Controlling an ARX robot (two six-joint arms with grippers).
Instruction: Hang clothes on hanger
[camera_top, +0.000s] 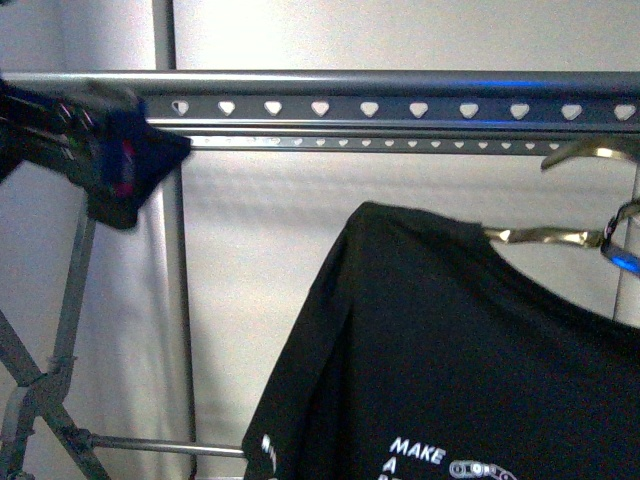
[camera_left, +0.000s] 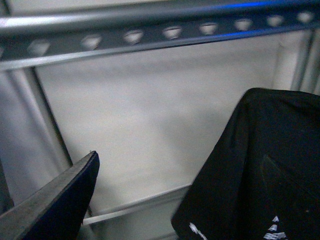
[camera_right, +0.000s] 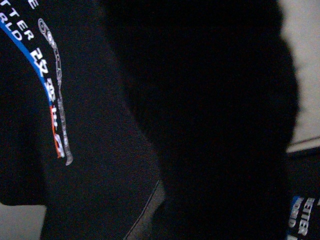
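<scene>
The clothes, a black T-shirt (camera_top: 450, 340) with a white "MAKE A" print (camera_top: 418, 452), hang below the hanger, a grey metal rack whose top rail (camera_top: 370, 108) has a row of heart-shaped holes. My right gripper (camera_top: 621, 245) is out of view. In the right wrist view black cloth (camera_right: 210, 120) fills the picture and hides the fingers. My left gripper (camera_top: 125, 165) is open and empty, high at the left just under the rail, apart from the shirt. In the left wrist view one finger (camera_left: 60, 200), the rail (camera_left: 150, 37) and the shirt (camera_left: 260, 165) show.
A brass-coloured wire coat hanger (camera_top: 545, 237) sticks out of the shirt's neck. A second punched rail (camera_top: 400, 144) runs behind the top one. The rack's crossed legs (camera_top: 40, 380) and a low crossbar (camera_top: 160, 445) stand at the left. A pale wall is behind.
</scene>
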